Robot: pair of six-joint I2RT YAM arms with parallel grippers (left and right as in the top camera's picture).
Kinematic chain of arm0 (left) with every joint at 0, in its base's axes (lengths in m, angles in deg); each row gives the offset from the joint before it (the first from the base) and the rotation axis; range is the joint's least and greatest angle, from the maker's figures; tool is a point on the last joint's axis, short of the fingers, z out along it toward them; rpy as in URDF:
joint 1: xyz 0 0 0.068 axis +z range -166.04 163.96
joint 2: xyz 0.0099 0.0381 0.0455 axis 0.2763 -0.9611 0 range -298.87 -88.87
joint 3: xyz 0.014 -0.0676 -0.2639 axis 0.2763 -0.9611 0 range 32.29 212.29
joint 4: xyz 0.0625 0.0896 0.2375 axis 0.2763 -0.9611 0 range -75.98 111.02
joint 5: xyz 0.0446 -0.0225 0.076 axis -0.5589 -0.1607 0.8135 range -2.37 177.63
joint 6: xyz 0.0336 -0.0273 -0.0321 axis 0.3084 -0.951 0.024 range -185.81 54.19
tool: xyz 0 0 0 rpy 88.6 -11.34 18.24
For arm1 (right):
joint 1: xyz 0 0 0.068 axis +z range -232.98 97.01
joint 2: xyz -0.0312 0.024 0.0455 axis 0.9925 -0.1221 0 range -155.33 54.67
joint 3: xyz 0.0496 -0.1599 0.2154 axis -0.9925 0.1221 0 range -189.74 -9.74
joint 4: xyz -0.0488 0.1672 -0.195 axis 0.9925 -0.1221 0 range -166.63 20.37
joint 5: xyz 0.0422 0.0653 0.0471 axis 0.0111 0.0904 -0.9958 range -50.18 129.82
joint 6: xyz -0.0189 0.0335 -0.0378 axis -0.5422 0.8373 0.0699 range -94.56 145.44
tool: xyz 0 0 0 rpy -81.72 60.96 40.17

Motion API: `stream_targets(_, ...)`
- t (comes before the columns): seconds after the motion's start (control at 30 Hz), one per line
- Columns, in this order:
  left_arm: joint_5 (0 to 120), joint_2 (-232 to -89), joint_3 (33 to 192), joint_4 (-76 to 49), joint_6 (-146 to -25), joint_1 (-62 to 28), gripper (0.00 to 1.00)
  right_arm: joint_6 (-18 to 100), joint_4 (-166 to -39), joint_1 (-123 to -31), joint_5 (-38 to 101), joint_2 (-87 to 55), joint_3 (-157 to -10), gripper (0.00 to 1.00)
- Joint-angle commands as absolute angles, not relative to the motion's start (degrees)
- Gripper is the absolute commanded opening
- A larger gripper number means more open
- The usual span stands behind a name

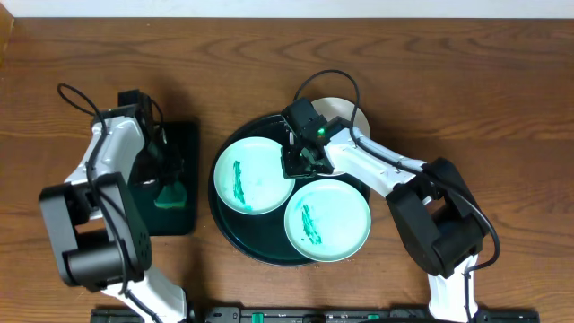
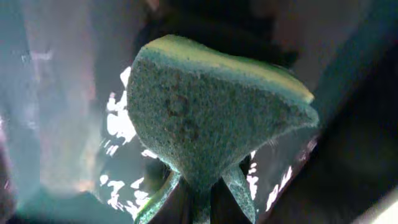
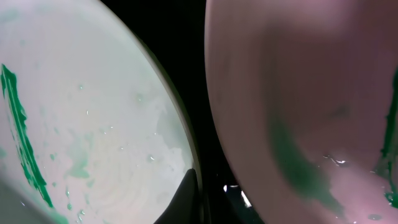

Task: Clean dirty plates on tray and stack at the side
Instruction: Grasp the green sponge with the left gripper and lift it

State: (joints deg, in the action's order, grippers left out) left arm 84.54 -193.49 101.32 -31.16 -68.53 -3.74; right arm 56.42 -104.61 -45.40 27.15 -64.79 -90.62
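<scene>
Overhead and wrist views, sponge-pickup stage. The left pincer [image 2: 199, 196] is clamped on the lower edge of a green sponge [image 1: 169, 194], squeezing it to a narrow waist. It stands over the small rectangular tray [image 1: 184, 220], well apart from the plates. Whether the sponge is clear of that tray cannot be told.

The round tray [image 1: 247, 238] sits mid-tabletop [image 1: 502, 108] and carries two mint plates. The left mint plate [image 1: 254, 175] and the near mint plate [image 1: 327, 218] each bear a teal smear [image 1: 239, 179]. The white plate [image 1: 345, 112] lies at the tray's far right edge, partly hidden under the right arm. No plate is stacked at the side, so the task appears to be at its beginning.

The right pincer [image 1: 299, 160] is closed, with the left mint plate's rim between its tips. It is low in the dark gap between the left mint plate and the near mint plate.

To do the step well, the sponge should probably meet the left mint plate with its broad face flat and run along the smear, not across it. The pinch looks shallow, so pressure should be moderate. A light plate may slide; bracing its rim with the right pincer would likely help.
</scene>
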Motion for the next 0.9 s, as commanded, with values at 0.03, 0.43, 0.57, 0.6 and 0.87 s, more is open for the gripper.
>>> stream_targets(0.03, 84.4, -188.1, 103.4, -31.4, -68.2, -3.6, 0.07, 55.6, -104.6, -45.2, 27.5, -66.3, -91.4, 0.01)
stream_targets(0.43, 84.0, -192.7, 99.6, -28.3, -68.2, -3.6, 0.07, 55.6, -104.7, -45.4, 27.5, -66.3, -91.4, 0.01)
stream_targets(0.57, 84.0, -195.6, 99.5, -26.3, -68.2, -3.6, 0.08, 55.6, -104.8, -45.4, 27.5, -66.3, -91.4, 0.01)
stream_targets(0.6, 84.0, -196.4, 99.5, -26.0, -68.2, -3.6, 0.07, 55.6, -104.8, -45.5, 27.5, -66.3, -91.4, 0.01)
stream_targets(0.87, 83.5, -203.3, 99.5, -24.2, -68.2, -3.6, 0.07, 55.6, -105.0, -45.5, 27.5, -66.3, -91.4, 0.01)
